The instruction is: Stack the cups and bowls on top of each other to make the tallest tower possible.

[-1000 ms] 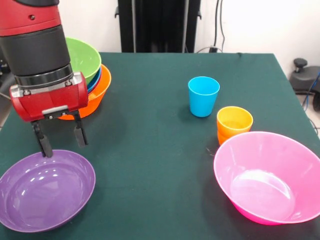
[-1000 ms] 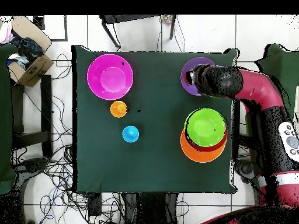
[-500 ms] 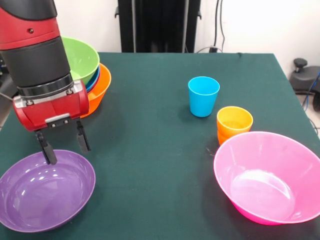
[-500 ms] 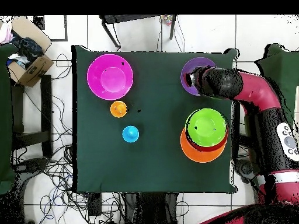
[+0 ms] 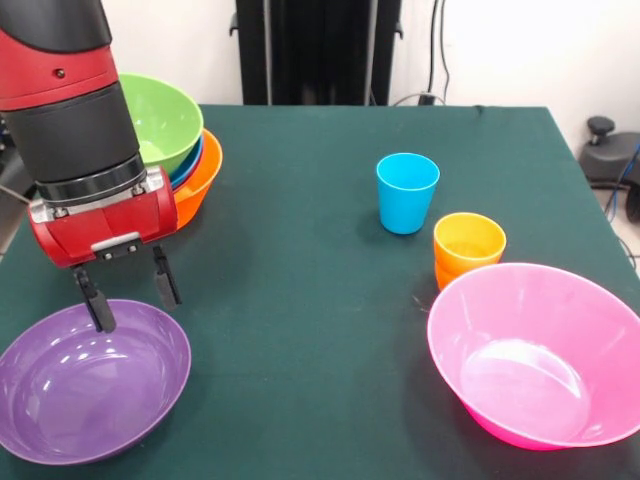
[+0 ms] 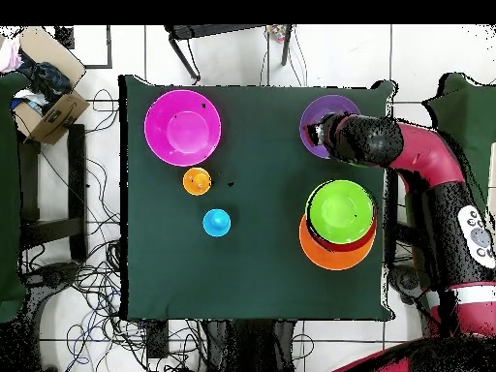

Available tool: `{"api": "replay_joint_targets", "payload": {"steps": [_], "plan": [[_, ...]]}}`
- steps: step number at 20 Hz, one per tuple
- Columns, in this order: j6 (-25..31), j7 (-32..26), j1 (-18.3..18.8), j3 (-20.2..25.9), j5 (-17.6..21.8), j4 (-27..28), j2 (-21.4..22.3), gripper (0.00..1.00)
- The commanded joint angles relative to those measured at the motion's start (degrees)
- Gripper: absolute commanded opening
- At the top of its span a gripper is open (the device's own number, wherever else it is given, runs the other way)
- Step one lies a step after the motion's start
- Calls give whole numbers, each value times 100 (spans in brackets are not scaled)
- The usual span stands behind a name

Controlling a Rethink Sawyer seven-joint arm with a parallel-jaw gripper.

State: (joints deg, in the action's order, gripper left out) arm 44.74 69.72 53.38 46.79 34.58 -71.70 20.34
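Observation:
My gripper point(image 5: 128, 292) is open, its two fingers hovering above the purple bowl point(image 5: 85, 385), which sits at the near left; both fingers are still above the rim. Overhead, the arm covers part of the purple bowl point(image 6: 317, 116). The tower point(image 5: 172, 150) behind the arm has a green bowl on top, blue beneath and a big orange bowl as base, also the tower point(image 6: 339, 225). A pink bowl point(image 5: 540, 355) lies at the near right, with nested orange cups point(image 5: 468, 247) and a blue cup point(image 5: 407, 192) beyond it.
A cardboard box point(image 6: 44, 97) stands off the table, with cables on the floor around it. The green tabletop point(image 5: 300, 290) stretches between the purple bowl and the cups.
The gripper has come down slightly and shifted a little toward the purple bowl's rim. Bowls and cups have not moved.

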Motion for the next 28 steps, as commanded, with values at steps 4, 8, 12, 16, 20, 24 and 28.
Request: {"api": "replay_joint_targets", "payload": {"steps": [4,8,12,16,20,24,28], "plan": [[-256,-1375,30,2,457,-495,-148,100],[-374,-1273,55,13,466,-588,-218,100],[-496,-1182,79,-4,497,-729,-231,100],[-680,-1122,47,-79,613,-729,-262,100],[-866,-1051,-25,-179,799,-656,-242,100],[-962,-997,-57,-223,930,-562,-384,100],[-888,-999,-69,-221,939,-531,-396,100]]}}
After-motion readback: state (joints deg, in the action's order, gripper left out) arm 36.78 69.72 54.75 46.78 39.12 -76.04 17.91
